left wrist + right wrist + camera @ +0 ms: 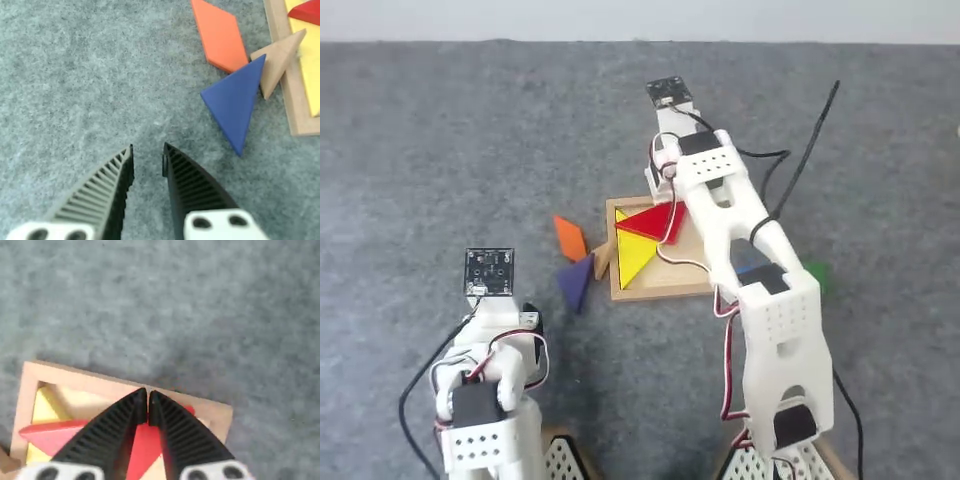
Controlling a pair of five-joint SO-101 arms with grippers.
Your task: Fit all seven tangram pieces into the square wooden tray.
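The square wooden tray [660,291] lies mid-bench [440,150] on the grey carpet-like cover. 2 pieces are in it: a yellow triangle [635,258] and a red triangle [648,218] lying across part of the yellow. The right gripper [148,392] hangs over the tray's far rim above the red triangle, its fingers clenched tip to tip with nothing visible between them.

On the side toward the left arm, a plain wooden triangle [277,60] rests with 1 corner on the tray's rim. A blue triangle [235,102] touches it, and an orange parallelogram [219,34] lies just beside both. A green piece [815,272] (its shape partly hidden by the right arm) sits near the tray's opposite side.

The left gripper [148,150] hovers over bare bench near the blue triangle, fingers released, with a narrow gap between them.
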